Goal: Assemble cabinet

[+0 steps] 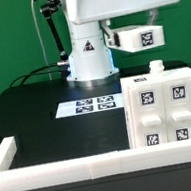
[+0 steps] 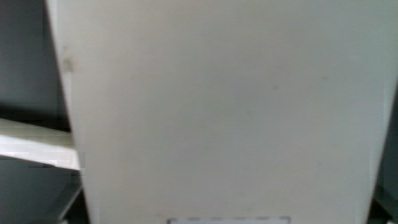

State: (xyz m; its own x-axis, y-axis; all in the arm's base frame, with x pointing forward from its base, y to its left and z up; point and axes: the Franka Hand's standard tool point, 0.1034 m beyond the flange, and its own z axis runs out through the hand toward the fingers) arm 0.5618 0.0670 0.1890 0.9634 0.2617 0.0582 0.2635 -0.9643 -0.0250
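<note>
The cabinet body (image 1: 167, 109) is a white box with several square tags on its front. It stands on the black table at the exterior view's right, with a small white peg (image 1: 158, 67) on its top. My gripper (image 1: 132, 28) hangs in the air above the body and a little to its left. It is shut on a small white tagged panel (image 1: 140, 39), which is clear of the body. In the wrist view this white panel (image 2: 222, 110) fills nearly the whole picture and hides most of my fingers.
The marker board (image 1: 93, 106) lies flat on the table in front of the arm's base (image 1: 88, 64). A low white rim (image 1: 56, 169) edges the table's near side and left side. A cable runs down behind the arm.
</note>
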